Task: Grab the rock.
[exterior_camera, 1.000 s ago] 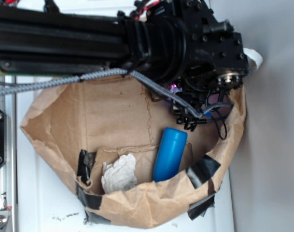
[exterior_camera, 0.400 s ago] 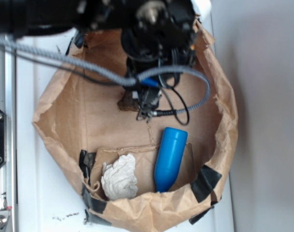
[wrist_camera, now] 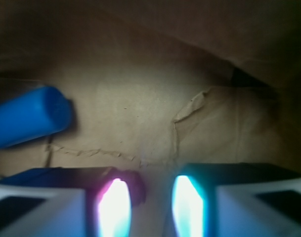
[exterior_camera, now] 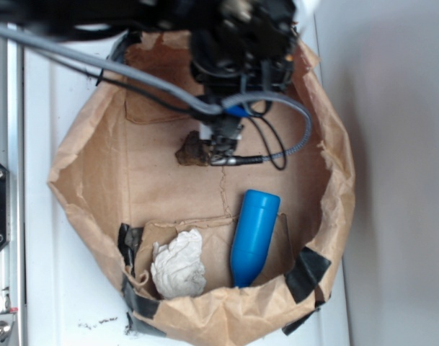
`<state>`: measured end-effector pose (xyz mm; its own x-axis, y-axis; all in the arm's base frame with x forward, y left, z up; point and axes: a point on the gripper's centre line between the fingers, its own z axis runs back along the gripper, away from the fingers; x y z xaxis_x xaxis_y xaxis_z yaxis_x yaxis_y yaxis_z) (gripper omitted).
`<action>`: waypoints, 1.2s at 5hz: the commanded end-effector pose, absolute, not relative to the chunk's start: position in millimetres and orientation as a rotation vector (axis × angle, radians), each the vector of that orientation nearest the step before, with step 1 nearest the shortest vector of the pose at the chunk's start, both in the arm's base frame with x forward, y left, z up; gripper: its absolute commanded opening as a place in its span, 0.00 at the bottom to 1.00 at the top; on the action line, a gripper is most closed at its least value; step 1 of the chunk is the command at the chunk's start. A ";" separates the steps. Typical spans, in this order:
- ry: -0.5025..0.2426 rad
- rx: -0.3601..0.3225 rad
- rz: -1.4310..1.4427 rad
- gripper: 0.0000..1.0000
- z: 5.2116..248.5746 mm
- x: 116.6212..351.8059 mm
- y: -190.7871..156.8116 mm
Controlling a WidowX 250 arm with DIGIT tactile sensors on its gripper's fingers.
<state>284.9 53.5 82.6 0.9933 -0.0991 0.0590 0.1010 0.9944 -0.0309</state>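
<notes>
No readable writing is showing anywhere. The gripper (exterior_camera: 220,148) is hanging inside the brown paper bag (exterior_camera: 82,180), its jaws standing slightly apart with bare paper showing between them; they are holding nothing. The rock (exterior_camera: 192,151) is lying just beside the jaws, partly hidden by the arm. The blue bottle (exterior_camera: 253,235) and paper ball (exterior_camera: 179,264) are lying well apart from them.

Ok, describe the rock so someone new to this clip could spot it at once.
Find the brown paper bag lying open on the white surface. In its upper middle, directly under the gripper, sits the rock: a small, dark brown, jagged lump. The bottle is smooth and blue, the paper ball white and crumpled.
</notes>
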 end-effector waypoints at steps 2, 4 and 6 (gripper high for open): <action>-0.006 0.004 -0.210 1.00 58.0 291.1 39.4; -0.061 -0.009 -0.158 1.00 84.6 274.2 45.1; -0.030 0.001 -0.168 1.00 69.4 274.6 39.8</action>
